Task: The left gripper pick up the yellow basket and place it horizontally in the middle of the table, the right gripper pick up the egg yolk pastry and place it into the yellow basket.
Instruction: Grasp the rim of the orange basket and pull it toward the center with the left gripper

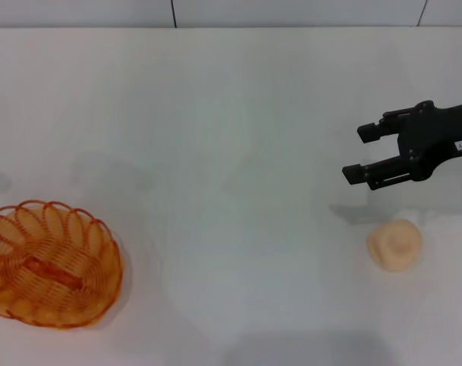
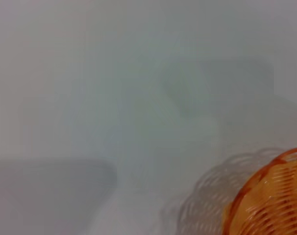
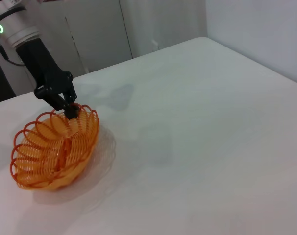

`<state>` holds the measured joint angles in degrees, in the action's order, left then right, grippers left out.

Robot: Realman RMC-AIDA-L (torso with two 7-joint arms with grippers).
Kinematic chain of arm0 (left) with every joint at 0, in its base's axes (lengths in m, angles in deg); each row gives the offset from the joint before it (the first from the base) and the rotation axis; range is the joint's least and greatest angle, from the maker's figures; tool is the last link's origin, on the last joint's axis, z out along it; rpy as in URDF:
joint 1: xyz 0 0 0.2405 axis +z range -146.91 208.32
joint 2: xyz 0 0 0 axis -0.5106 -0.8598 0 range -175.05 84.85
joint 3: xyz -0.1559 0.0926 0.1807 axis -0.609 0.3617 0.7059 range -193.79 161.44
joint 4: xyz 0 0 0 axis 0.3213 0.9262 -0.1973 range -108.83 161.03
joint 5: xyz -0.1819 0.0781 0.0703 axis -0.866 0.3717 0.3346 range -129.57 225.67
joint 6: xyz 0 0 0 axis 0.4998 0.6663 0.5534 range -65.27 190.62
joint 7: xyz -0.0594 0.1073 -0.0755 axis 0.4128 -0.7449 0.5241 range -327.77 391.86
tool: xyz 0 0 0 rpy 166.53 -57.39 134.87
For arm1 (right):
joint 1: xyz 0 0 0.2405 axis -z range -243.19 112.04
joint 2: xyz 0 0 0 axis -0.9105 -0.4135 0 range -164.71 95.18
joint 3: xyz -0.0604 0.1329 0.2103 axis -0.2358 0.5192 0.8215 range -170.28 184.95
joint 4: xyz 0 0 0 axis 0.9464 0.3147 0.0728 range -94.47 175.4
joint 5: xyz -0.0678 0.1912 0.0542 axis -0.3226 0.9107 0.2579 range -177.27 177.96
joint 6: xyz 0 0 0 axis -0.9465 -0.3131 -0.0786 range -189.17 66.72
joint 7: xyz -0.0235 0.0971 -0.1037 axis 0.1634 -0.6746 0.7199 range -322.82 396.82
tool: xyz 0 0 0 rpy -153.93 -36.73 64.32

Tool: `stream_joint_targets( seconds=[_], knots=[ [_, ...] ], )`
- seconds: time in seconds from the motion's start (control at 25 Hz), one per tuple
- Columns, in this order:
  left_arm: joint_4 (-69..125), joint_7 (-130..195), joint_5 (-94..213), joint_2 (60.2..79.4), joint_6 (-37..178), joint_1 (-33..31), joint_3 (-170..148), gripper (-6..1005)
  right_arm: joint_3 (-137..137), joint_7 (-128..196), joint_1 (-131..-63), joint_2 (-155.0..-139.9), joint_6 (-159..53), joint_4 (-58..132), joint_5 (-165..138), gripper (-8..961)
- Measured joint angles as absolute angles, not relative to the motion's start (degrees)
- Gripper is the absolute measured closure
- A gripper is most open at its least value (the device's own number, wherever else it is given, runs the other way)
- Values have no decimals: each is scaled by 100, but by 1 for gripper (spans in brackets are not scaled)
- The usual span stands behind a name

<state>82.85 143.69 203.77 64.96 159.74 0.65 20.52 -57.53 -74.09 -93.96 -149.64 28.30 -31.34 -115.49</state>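
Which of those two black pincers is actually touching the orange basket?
The left pincer, on the arm with the green ring light, grips the basket rim. The right pincer hangs open above the pastry.

Lighting is bright, even and diffuse, apparently from overhead. The table (image 1: 216,114) shows no glare. Soft grey shadows lie beside the orange basket (image 3: 55,152) and under the right gripper (image 1: 360,152). The left wrist view is mostly in focus; the basket rim there is clear.
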Motion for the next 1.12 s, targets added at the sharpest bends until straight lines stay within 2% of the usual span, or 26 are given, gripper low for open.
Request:
stream_joint_targets(
  seconds=[0.56, 1.12],
  knots=[
    [8316, 14258, 19642, 6432, 16009, 112, 1682, 920, -5753, -7409, -9374, -14972, 2843, -3106, -11549, 161],
    [8311, 15004, 18652, 6638, 15714, -75, 1354, 931, -5753, -7400, -9398, -14982, 2789, -3122, -11512, 161]
  ],
)
